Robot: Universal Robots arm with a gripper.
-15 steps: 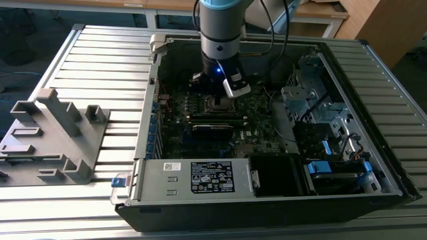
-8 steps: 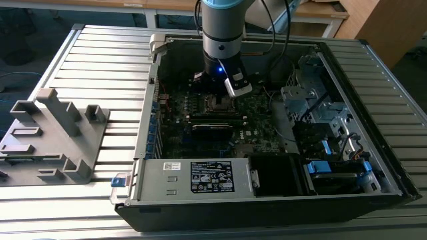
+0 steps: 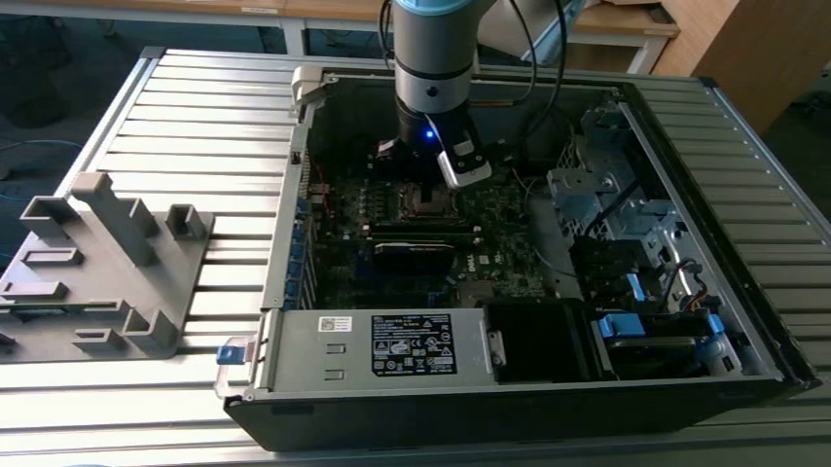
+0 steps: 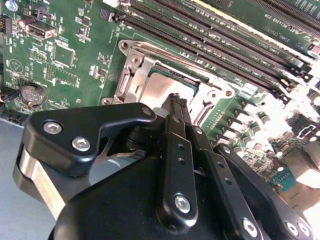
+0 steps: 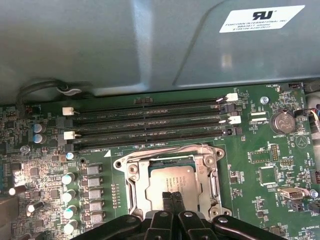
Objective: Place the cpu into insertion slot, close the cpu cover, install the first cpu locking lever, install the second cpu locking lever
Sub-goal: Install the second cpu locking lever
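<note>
The cpu (image 5: pixel 172 180) already sits in the insertion slot (image 5: pixel 136 186), and you can see the cpu cover (image 5: pixel 210 172) lying closed around it in both wrist views. Your gripper (image 5: pixel 172 196) hovers just above the cpu's near edge, its fingers (image 4: pixel 176 107) pressed together, holding nothing.

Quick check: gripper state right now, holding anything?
Gripper: shut, fingertips together and holding nothing, right above the cpu seated in the insertion slot, cpu cover down.
</note>
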